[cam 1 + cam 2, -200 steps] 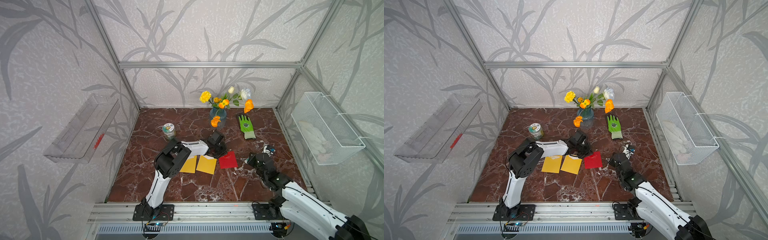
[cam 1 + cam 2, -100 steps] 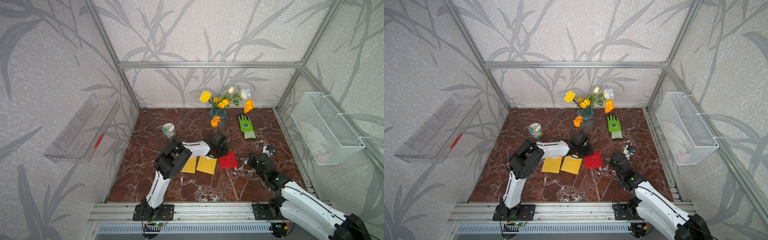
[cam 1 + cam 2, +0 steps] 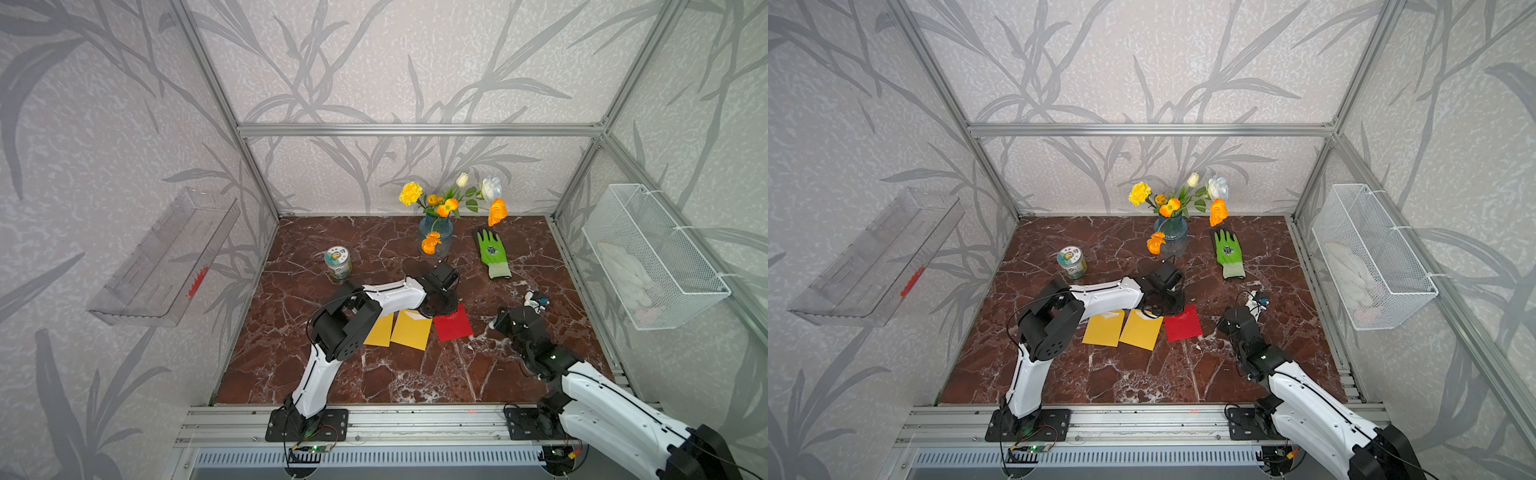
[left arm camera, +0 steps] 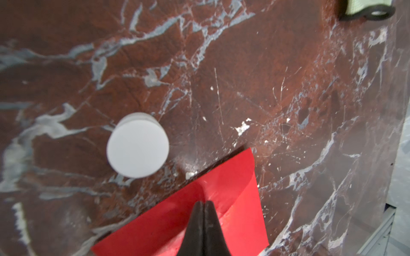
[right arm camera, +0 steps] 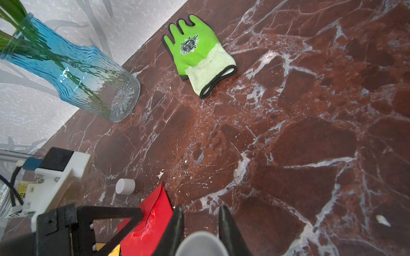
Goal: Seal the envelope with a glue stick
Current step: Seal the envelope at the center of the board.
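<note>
Red envelope [image 3: 453, 325] looks glued and folded, your left gripper [image 4: 203, 205] pressing it with jaws together, so recapping seems all that's left: the glue stick [image 5: 200, 243] sits clamped in your right gripper [image 5: 201, 209], to its right.

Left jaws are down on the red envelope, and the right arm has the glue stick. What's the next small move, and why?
Probably slide the shut left gripper along the flap of the red envelope to press it flat: its jaws rest by a shiny, wrinkled patch. The right gripper holds the glue stick off the envelope; the cap stands beside it.
</note>
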{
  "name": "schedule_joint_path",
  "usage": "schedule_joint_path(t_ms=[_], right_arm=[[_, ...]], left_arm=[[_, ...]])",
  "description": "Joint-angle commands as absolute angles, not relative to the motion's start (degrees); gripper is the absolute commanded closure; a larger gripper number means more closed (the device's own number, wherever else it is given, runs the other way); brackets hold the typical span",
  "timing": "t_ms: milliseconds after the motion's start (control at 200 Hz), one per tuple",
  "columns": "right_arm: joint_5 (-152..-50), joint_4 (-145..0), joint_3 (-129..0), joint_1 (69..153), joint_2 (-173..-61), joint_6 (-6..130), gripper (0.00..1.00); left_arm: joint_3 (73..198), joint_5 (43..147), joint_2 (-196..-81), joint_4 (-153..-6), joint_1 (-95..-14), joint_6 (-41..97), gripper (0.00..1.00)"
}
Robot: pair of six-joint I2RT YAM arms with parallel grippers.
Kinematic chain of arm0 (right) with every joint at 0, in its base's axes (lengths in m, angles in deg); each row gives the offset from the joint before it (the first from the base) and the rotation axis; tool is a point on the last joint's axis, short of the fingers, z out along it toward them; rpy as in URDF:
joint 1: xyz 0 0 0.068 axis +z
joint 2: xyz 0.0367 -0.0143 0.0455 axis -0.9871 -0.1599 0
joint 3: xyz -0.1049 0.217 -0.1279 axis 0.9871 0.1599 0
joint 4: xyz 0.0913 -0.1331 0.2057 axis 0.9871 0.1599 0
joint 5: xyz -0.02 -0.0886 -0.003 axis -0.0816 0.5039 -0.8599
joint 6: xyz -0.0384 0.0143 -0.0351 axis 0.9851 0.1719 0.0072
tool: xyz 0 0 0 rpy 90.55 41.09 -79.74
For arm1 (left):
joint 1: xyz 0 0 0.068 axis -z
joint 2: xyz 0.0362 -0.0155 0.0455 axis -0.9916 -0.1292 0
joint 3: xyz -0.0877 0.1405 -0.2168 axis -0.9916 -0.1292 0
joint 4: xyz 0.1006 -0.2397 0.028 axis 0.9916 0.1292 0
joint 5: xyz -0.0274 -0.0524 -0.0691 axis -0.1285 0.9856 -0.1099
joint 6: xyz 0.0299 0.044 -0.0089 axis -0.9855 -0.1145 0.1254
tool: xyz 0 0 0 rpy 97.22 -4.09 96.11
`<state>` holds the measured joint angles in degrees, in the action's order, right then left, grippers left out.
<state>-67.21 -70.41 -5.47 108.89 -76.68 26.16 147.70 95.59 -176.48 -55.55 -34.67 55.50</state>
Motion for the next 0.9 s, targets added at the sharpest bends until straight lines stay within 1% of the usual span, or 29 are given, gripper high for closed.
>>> schedule_joint_path(t_ms=[0, 110, 310, 535, 750, 895], right_arm=[[-66.95, -70.69, -4.61, 108.64, -76.79, 25.57, 1.00], [-66.83, -70.50, -4.30, 108.65, -76.61, 25.34, 1.00], [-66.39, -70.44, -3.86, 108.64, -76.43, 25.09, 1.00], [-66.07, -70.99, -3.14, 108.61, -76.35, 24.43, 1.00], [-65.81, -71.20, -2.96, 108.60, -76.69, 23.89, 1.00], [-65.64, -71.29, -2.79, 108.61, -76.96, 23.37, 1.00]], left_arm=[[150.18, 94.07, -178.24, -48.70, -33.80, 51.25, 0.95], [151.55, 93.29, -179.33, -47.06, -33.20, 50.20, 0.92], [154.19, 92.55, -181.42, -43.98, -32.37, 48.42, 0.92], [158.41, 86.86, -184.58, -36.32, -31.03, 44.98, 0.91], [161.33, 82.37, -186.36, -30.95, -30.11, 41.97, 0.85], [162.39, 82.49, -187.95, -29.33, -30.02, 41.18, 0.84]])
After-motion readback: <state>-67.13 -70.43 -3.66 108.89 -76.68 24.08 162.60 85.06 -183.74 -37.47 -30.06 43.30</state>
